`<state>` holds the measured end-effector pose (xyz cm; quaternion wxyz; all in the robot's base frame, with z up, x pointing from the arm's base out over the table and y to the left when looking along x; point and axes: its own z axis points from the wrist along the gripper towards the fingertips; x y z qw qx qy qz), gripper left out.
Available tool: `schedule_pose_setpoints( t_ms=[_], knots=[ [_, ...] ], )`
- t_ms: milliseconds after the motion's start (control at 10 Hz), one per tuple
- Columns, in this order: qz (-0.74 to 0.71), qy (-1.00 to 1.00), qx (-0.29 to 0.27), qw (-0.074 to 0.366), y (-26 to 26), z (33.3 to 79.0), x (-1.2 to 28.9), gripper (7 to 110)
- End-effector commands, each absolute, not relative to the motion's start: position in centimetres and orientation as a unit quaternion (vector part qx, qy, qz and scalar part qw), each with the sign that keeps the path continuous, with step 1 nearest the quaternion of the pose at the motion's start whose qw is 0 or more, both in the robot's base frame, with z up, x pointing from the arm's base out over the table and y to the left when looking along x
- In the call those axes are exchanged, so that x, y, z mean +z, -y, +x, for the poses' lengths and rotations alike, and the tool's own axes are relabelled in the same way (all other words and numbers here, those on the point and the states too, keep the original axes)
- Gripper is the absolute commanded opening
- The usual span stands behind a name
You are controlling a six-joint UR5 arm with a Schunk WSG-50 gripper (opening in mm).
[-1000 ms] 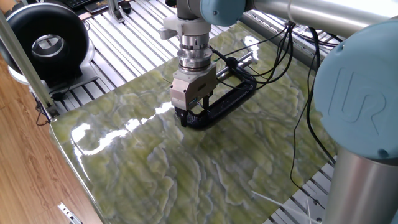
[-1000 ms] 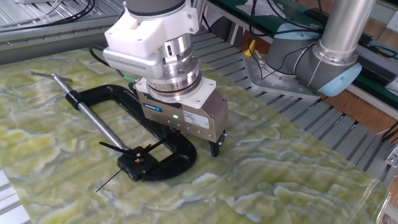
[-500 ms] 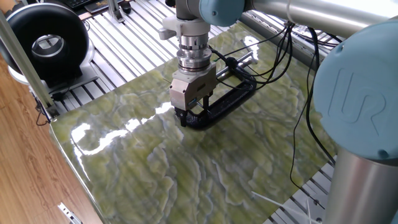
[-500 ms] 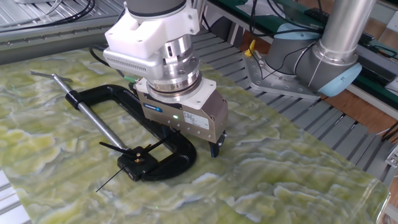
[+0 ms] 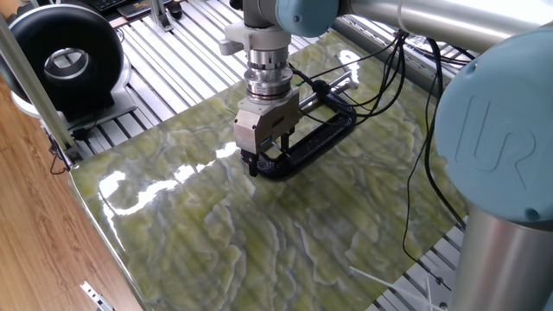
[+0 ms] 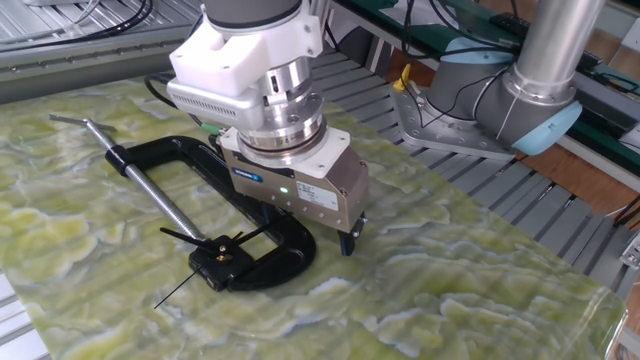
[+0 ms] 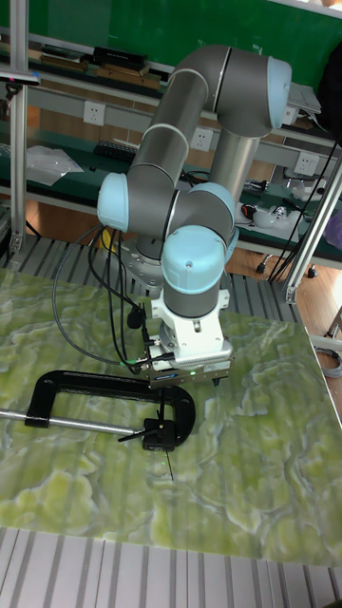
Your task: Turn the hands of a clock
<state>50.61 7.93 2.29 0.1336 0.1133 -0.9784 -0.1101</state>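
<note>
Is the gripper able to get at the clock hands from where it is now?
Probably yes. The gripper is low over the curved end of the clamp, right beside the hands, which lie uncovered; only the clamp frame sits close by.

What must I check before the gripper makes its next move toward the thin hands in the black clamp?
1. The clamp lies flat on the table: ok.
2. The hands show at the clamp's jaw and nothing touches them: ok.
3. The gripper is open and holds nothing: ok.
4. The gripper is centred over the hands: not ok. It stands over the clamp's curved end, beside them.
5. Both fingertips are clear of the clamp's frame: cannot tell. One fingertip is hidden in the other fixed view.
</note>
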Motion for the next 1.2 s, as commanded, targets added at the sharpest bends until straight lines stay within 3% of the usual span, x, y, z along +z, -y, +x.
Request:
schedule_pose_setpoints(
  t_ms=[0, 1100],
  knots=[
    [0.108, 0.979, -0.114, 0.132, -8.4, 50.8, 2.5, 22],
    [0.107, 0.980, -0.088, 0.142, -7.3, 50.8, 3.9, 22]
  ],
)
